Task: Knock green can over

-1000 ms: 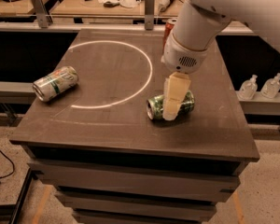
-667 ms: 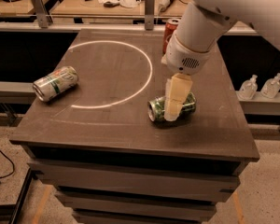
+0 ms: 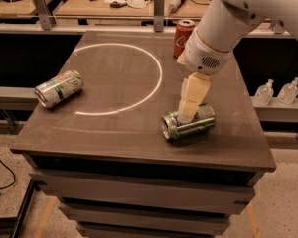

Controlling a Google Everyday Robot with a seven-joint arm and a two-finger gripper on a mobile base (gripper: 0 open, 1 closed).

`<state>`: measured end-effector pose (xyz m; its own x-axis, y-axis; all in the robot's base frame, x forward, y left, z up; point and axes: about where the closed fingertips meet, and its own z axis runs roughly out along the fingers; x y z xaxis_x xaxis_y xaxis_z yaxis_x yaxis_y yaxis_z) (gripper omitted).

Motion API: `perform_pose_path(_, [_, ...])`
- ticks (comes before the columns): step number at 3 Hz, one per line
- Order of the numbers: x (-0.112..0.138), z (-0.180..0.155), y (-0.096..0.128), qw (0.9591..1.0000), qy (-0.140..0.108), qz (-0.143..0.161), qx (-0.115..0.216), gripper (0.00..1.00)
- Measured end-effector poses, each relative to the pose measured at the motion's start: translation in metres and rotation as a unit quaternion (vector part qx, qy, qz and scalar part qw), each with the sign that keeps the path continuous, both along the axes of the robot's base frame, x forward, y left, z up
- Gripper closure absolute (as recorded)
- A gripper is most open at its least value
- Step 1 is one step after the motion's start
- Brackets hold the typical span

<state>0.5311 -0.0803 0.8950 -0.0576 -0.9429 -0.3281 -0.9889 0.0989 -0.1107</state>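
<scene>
Two cans are down: the pale can at left, and the green can (image 3: 198,126) lies sideways near the table's (image 3: 114,138) front-right. The gripper (image 3: 187,115) rests on it, grip unreadable. A nudge could roll it off the edge.

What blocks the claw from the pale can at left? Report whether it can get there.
Probably yes: the claw rests at the fallen green can, and only bare tabletop separates it from the pale can.

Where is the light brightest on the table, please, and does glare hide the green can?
Camera view: brightest along the pale ring on the dark grey table; no glare hides the dark green soda can, lying on its side under the cream claw.
</scene>
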Motion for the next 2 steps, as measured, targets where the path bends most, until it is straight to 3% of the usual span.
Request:
perform_pose_path(1, [0.0047, -0.0291, -0.0227, 0.9992, 0.033, 0.000, 0.024, 0.00])
perform_pose_path(2, [0.0047, -0.0291, -0.0227, 0.9992, 0.033, 0.001, 0.024, 0.00])
